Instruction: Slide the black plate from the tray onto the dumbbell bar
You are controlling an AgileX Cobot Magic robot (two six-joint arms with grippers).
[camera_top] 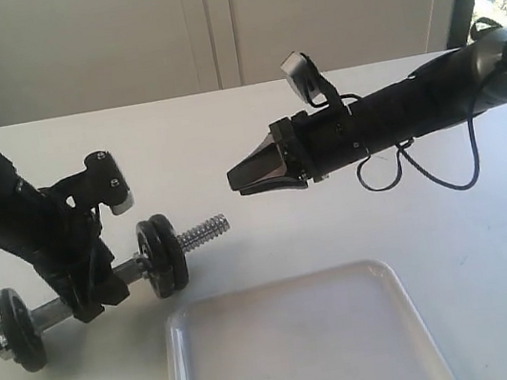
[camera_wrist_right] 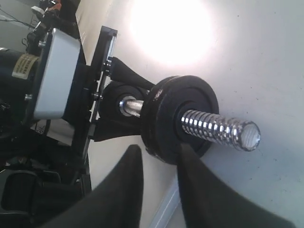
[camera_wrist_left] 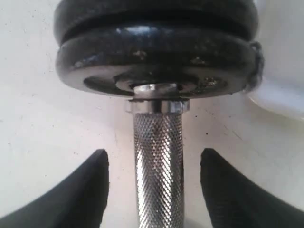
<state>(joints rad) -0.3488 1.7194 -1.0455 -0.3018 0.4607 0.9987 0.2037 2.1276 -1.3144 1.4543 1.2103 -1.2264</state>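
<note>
The dumbbell bar (camera_top: 204,229) lies on the table at the left, its knurled middle (camera_wrist_left: 158,142) running between the fingers of my left gripper (camera_top: 96,294). In the left wrist view the left gripper (camera_wrist_left: 154,161) is open, with table showing on both sides of the bar. Two black discs sit pressed together on the bar. The outer one, toward the threaded end (camera_wrist_right: 218,127), is the black plate (camera_top: 176,254) (camera_wrist_right: 164,116) (camera_wrist_left: 152,14). My right gripper (camera_top: 232,176) (camera_wrist_right: 160,149) hovers beyond that end, its fingers close together with a narrow empty gap. The white tray (camera_top: 299,356) holds nothing.
Another black disc (camera_top: 17,329) sits on the bar's far left end, with a chrome nut outside it. The tray's rim (camera_wrist_left: 285,95) lies close beside the stacked discs. A loose cable (camera_top: 445,181) hangs under the right arm.
</note>
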